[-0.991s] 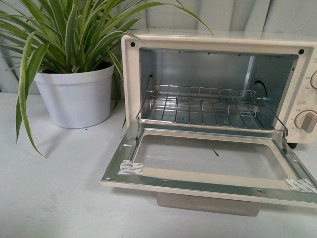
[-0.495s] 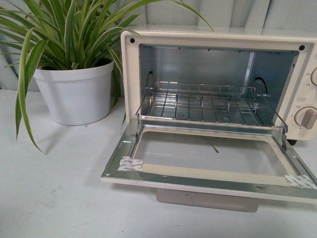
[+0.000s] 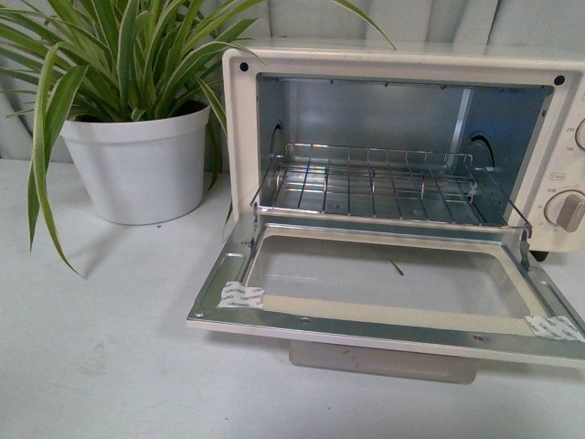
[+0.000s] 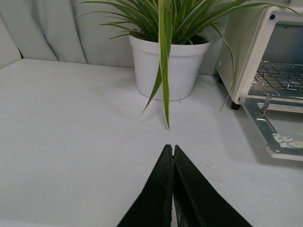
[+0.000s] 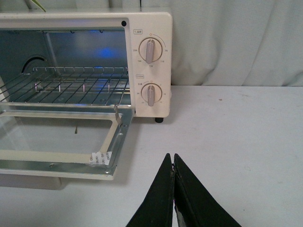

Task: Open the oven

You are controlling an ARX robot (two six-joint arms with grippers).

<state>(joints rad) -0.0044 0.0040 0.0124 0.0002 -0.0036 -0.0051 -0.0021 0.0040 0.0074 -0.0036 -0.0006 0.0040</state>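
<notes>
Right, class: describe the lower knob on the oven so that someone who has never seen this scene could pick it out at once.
Start at the cream-white oven on the white table, its glass door folded down flat. Go to the control panel at the side of the opening, by the wire rack. Two cream knobs sit one above the other; the lower knob is nearer the black foot and has the smaller dial.

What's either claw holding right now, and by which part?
Nothing. The left claw and the right claw are both shut on empty air over the table, clear of the oven, whose door lies open.
</notes>
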